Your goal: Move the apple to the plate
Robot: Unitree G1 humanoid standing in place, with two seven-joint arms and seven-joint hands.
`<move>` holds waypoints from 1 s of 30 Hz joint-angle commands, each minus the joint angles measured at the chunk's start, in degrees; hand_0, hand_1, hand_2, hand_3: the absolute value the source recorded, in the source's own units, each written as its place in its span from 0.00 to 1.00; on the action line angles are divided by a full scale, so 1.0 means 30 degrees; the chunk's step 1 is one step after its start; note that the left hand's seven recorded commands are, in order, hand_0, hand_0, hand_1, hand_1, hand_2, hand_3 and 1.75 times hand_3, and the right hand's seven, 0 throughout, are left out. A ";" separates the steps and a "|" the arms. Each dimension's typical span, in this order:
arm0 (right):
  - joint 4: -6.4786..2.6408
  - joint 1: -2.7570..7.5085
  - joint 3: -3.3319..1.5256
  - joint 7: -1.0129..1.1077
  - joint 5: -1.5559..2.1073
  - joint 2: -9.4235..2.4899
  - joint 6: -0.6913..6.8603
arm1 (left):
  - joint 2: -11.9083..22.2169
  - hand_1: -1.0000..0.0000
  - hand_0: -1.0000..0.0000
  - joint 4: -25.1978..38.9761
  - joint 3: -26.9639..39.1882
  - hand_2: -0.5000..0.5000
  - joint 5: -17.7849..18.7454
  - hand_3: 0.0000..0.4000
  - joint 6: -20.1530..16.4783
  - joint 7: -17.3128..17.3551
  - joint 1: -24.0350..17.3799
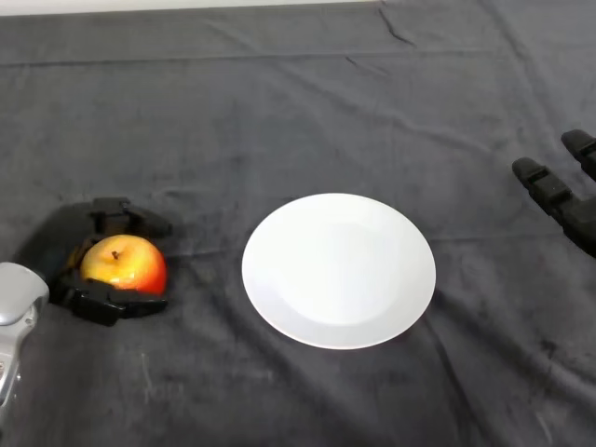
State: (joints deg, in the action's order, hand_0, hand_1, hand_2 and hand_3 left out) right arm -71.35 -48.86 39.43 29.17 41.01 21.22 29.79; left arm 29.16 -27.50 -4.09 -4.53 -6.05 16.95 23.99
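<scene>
left hand (82, 250) wraps the apple (124, 264); fingers cover the apple's left flank and lower edge, so only its top and right side show; palm mostly hidden behind the fruit; silver-grey arm (17, 326) cut off by the left and bottom edges; cannot tell if the apple touches the cloth underneath; a second black hand (563, 197) at the right edge, cropped, only fingers visible; table's far edge (186, 5) clipped at the top

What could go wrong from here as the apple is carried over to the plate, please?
1. The robot hand curls round the apple from its sides only; a round, smooth fruit might slip when lifted.
2. The white plate is shallow, so the apple could roll off if released off-centre or from a height.
</scene>
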 commanded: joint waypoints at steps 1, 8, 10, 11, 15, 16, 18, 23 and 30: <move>0.0810 -0.0341 0.0362 0.0047 -0.0118 0.0359 0.0018 | 0.0112 0.00 0.00 -0.0702 -0.0369 0.50 -0.0394 1.00 -0.0062 0.0202 0.0615; 0.0814 -0.0338 0.0360 0.0044 -0.0111 0.0356 0.0019 | -0.0146 0.00 0.00 0.2066 -0.0381 0.50 -0.0709 1.00 -0.1434 -0.0440 0.0551; 0.0819 -0.0335 0.0358 0.0042 -0.0109 0.0354 0.0019 | -0.0196 0.00 0.00 0.3253 -0.0369 0.50 -0.0787 1.00 -0.1877 -0.0599 0.0395; 0.0822 -0.0334 0.0357 0.0041 -0.0108 0.0353 0.0019 | -0.0207 0.00 0.00 0.3763 -0.0356 0.50 -0.0816 1.00 -0.2040 -0.0658 0.0314; 0.0837 -0.0326 0.0353 0.0036 -0.0106 0.0346 0.0019 | -0.0302 0.00 0.00 0.6146 -0.0343 0.50 -0.0987 1.00 -0.2750 -0.0961 -0.0119; 0.0841 -0.0325 0.0352 0.0035 -0.0105 0.0345 0.0018 | -0.0345 0.00 0.00 0.6640 -0.0363 0.50 -0.1040 1.00 -0.2862 -0.1048 -0.0231; 0.0849 -0.0321 0.0350 0.0031 -0.0104 0.0342 0.0018 | -0.0502 0.00 0.00 0.7631 -0.0485 0.50 -0.1199 1.00 -0.3096 -0.1274 -0.0447; 0.0870 -0.0312 0.0344 0.0024 -0.0102 0.0334 0.0016 | -0.1047 0.00 0.00 0.9056 -0.1097 0.50 -0.1673 1.00 -0.3166 -0.1879 -0.0792; 0.0896 -0.0300 0.0335 0.0013 -0.0099 0.0325 0.0015 | -0.2048 0.00 0.00 0.8868 -0.2435 0.50 -0.2208 1.00 -0.2611 -0.2613 -0.0543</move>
State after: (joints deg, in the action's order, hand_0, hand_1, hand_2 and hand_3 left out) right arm -71.35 -48.86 39.43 29.17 41.01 21.23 29.79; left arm 22.43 -2.16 -11.26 -10.38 -14.73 9.60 23.55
